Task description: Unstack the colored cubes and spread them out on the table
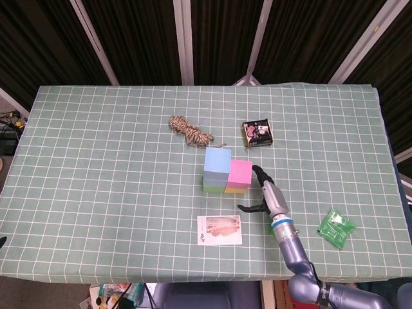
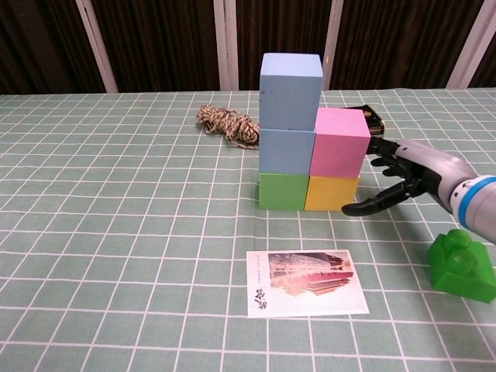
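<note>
Cubes (image 2: 308,139) stacked mid-bench (image 1: 96,161).
Two blue over green, pink over yellow, side by side; right robot hand (image 2: 403,174) spread wide, empty, just beside the pink one.

Light fell evenly from above on the checked tablecloth (image 1: 96,161), bright and without glare. Shadows under the stacked cubes (image 2: 306,132) were faint and short. The backdrop behind the table stayed dark. Both views were sharp, with slight bending of the grid lines toward the edges.
</note>
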Tool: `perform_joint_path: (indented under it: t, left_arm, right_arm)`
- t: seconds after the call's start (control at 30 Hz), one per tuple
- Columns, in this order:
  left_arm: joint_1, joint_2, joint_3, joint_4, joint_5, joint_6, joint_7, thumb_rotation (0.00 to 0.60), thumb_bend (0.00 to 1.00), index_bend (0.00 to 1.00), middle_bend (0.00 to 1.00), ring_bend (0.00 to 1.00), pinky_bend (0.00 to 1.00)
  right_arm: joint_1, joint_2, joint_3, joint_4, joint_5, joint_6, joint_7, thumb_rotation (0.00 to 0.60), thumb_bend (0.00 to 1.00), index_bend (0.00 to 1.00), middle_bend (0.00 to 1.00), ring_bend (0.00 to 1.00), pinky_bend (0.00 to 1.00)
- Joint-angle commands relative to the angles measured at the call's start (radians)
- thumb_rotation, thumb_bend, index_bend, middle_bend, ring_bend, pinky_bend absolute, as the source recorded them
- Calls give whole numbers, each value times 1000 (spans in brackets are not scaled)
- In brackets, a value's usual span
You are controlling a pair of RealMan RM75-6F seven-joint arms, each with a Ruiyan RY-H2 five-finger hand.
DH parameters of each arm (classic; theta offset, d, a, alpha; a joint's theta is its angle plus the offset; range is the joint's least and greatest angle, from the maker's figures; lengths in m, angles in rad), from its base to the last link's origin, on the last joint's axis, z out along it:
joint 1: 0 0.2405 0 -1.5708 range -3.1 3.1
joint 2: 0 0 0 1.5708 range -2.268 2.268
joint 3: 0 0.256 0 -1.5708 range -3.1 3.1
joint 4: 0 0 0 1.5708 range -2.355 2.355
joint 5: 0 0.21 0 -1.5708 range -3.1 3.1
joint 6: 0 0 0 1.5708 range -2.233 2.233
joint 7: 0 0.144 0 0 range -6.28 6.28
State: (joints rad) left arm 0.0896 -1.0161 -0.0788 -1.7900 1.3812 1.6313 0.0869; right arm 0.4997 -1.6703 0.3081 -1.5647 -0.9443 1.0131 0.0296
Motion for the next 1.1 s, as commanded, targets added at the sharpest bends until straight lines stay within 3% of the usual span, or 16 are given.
perform_joint_path:
  t: [0.03, 0.47, 0.67, 0.83, 1.1]
  left_arm:
    - [-4, 0, -5, -1, -13, -8, 2, 600, 170, 189, 0, 0, 0]
    - [-19, -8, -21, -5, -53, -26, 35, 600, 169, 206, 7, 0, 0]
    - [-19, -15, -25, -9, -59, -18, 50, 600, 169, 213, 16, 0, 0]
    - [-23, -20, -28, -9, -69, -21, 63, 600, 169, 219, 25, 0, 0]
    - [-28, -21, -32, -11, -80, -26, 73, 600, 169, 228, 40, 0, 0]
  right_arm:
    - [23, -34, 17, 39, 9, 0, 0, 600, 128, 0, 24, 21, 0]
    - [73, -92, 67, 124, 51, -1, -11, 600, 128, 54, 251, 264, 0]
    - [91, -117, 79, 154, 59, 4, -13, 600, 128, 188, 446, 469, 39]
    - [96, -146, 73, 206, 33, 30, -10, 600, 128, 197, 498, 526, 110]
    - [85, -146, 66, 308, -36, 90, -3, 600, 128, 200, 506, 533, 115]
